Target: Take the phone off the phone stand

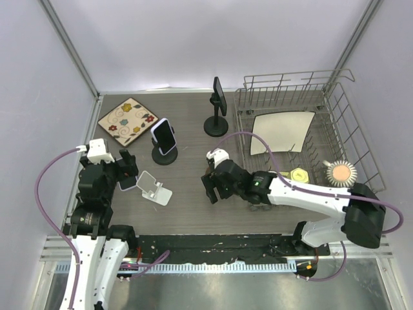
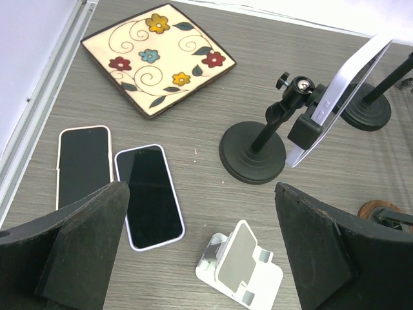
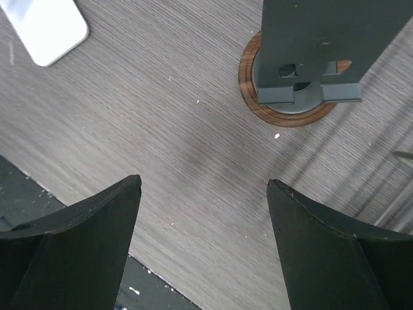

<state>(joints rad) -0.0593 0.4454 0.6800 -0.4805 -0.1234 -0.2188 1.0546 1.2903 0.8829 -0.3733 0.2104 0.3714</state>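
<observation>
A white-cased phone [image 1: 164, 135] sits clamped on a black round-based phone stand [image 1: 164, 157] left of centre; the left wrist view shows it edge-on [image 2: 335, 97]. A second dark phone [image 1: 220, 95] stands on a taller black stand [image 1: 216, 126] further back. My left gripper [image 1: 129, 171] [image 2: 200, 187] is open, hovering over two phones lying flat [image 2: 148, 194] [image 2: 84, 161] and an empty white folding stand [image 2: 239, 268]. My right gripper [image 1: 211, 187] [image 3: 204, 184] is open over bare table, just short of a grey stand on a wood-ringed base [image 3: 293, 97].
A floral square plate [image 1: 127, 120] lies at the back left. A wire dish rack [image 1: 342, 139] with a white plate [image 1: 281, 131] fills the right side. The white stand's corner [image 3: 45, 26] shows in the right wrist view.
</observation>
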